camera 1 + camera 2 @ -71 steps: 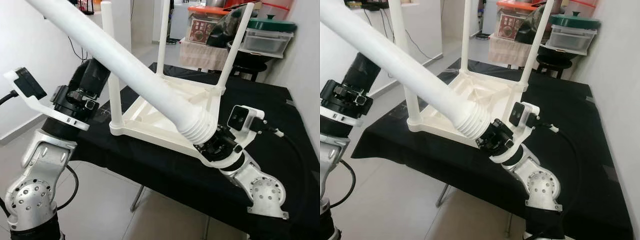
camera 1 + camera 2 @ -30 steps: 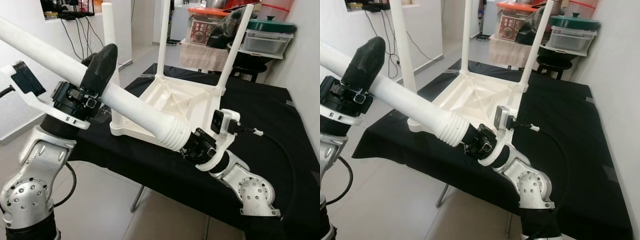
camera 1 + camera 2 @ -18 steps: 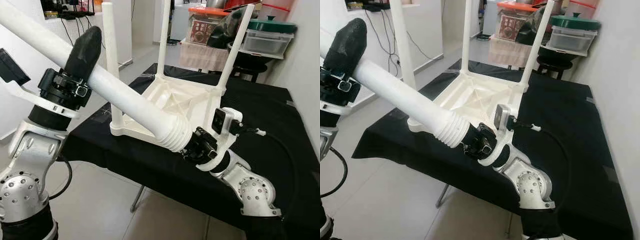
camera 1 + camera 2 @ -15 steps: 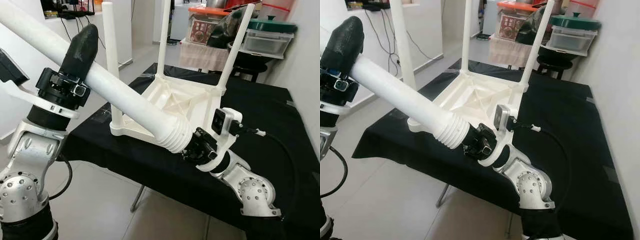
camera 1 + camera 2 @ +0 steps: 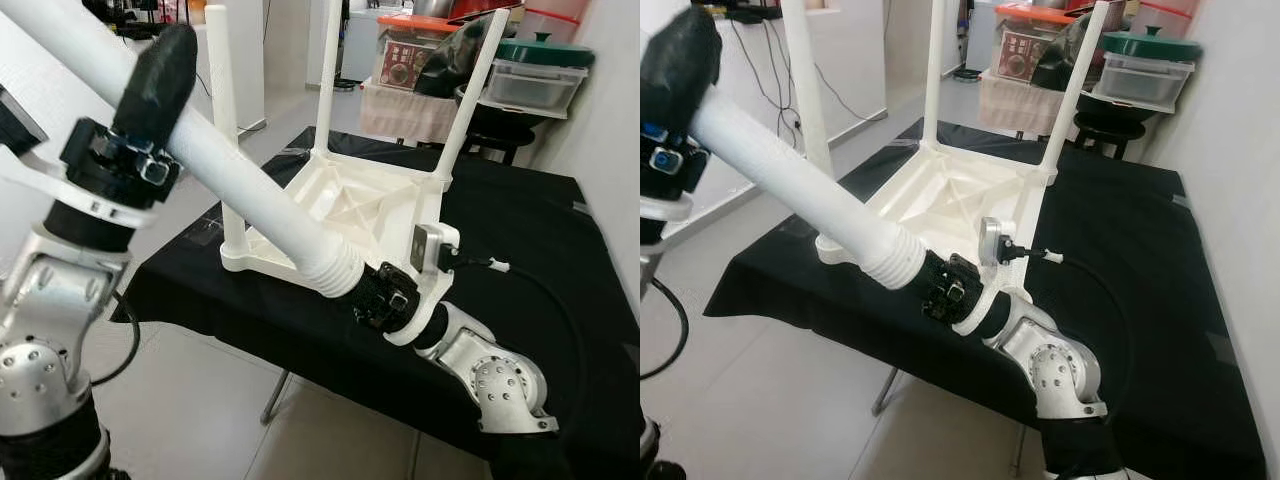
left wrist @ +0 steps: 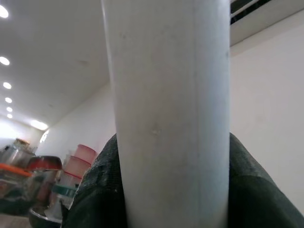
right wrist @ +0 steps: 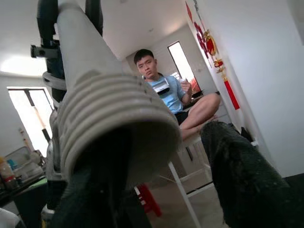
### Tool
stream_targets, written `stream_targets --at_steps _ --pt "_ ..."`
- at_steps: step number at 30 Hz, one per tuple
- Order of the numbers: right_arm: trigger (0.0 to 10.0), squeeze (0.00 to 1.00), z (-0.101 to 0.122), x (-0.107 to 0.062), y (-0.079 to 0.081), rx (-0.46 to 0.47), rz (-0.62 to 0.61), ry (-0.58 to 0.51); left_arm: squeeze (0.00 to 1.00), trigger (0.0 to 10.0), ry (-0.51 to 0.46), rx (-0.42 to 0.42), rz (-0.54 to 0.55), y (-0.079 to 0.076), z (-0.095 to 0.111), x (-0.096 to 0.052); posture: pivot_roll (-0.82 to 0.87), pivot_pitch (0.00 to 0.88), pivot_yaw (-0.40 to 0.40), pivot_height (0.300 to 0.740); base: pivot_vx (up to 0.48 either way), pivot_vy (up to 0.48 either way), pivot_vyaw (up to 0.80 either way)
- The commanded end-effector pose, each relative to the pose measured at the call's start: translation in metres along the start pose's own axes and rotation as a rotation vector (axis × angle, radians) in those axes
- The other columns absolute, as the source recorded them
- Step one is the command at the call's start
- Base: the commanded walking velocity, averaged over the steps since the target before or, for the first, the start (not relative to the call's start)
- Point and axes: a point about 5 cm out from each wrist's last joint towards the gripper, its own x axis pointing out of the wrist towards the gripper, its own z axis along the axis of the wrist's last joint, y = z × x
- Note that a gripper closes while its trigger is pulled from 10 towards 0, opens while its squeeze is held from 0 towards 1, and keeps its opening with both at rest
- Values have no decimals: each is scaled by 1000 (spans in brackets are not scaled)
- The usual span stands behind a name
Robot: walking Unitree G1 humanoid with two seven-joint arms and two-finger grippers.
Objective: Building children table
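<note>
Right wrist view — seated person (image 7: pixel 167 102), only left gripper gripping leg (image 5: pixel 245 195).

We see a table covered with a black cloth (image 5: pixel 540 250). On it lies 1 white children table (image 5: pixel 350 205), turned upside down, its flat top touching the cloth near the front left corner, with 3 legs standing up. The right part of the cloth is bare.

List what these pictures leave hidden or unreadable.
- Loose table leg: its far end is cut off by the left eye view's top edge.
- Right gripper: one fingertip is hidden inside the leg's ribbed end.
- Upturned tabletop: its near right corner socket is hidden behind the right arm.
- Left gripper grips the leg.
</note>
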Motion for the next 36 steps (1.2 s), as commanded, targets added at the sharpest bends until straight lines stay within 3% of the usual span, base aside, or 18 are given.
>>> stream_targets --at_steps 1,3,9,11,13,15,17,18,23,25,26,28,32,36 --pt "10000 1000 -2 -5 4 -19 2 38 0 0 -75 43 22 2 18 3 43 0 -70 740 0 0 0" --pt "10000 1000 -2 -14 4 -38 -34 66 0 0 -112 57 12 1 31 8 43 0 -71 740 0 0 0" --pt "10000 1000 -3 -28 -4 -98 -154 142 0 0 -142 77 15 4 44 11 30 0 -62 740 0 0 0" --pt "10000 1000 -6 -37 -17 -181 -280 265 0 0 -90 138 24 9 42 10 26 0 -59 740 0 0 0" --pt "10000 1000 -7 -40 -19 -207 -306 307 0 0 -63 162 28 11 40 9 26 0 -57 740 0 0 0" --pt "10000 1000 -7 -41 -17 -339 -258 451 0 0 32 216 58 20 25 6 28 0 -57 740 0 0 0" --pt "10000 1000 -7 -41 -15 -382 -231 500 0 0 69 234 71 24 19 5 28 0 -57 740 0 0 0" --pt "10000 1000 -3 -38 -11 -417 -193 519 0 0 130 251 86 28 9 1 30 0 -57 740 0 0 0" --pt "10000 1000 5 -31 -4 -455 -144 518 0 0 189 238 99 31 -6 -4 31 0 -58 740 0 0 0" --pt "10000 1000 10 -24 11 -480 -19 556 0 0 251 185 84 28 -28 -10 37 0 -58 740 0 0 0" --pt "10000 1000 10 -24 11 -480 -19 556 0 0 251 185 84 28 -28 -10 37 0 -58 740 0 0 0" --pt "10000 1000 6 -16 19 -527 63 614 0 0 323 109 75 28 -51 -16 39 0 -58 740 0 0 0" --pt "10000 1000 -3 -7 21 -573 110 654 0 0 369 32 39 24 -68 -18 40 0 -52 740 0 0 0" --pt "10000 1000 -7 -2 21 -579 117 651 0 0 377 19 23 23 -73 -17 42 0 -52 740 0 0 0"
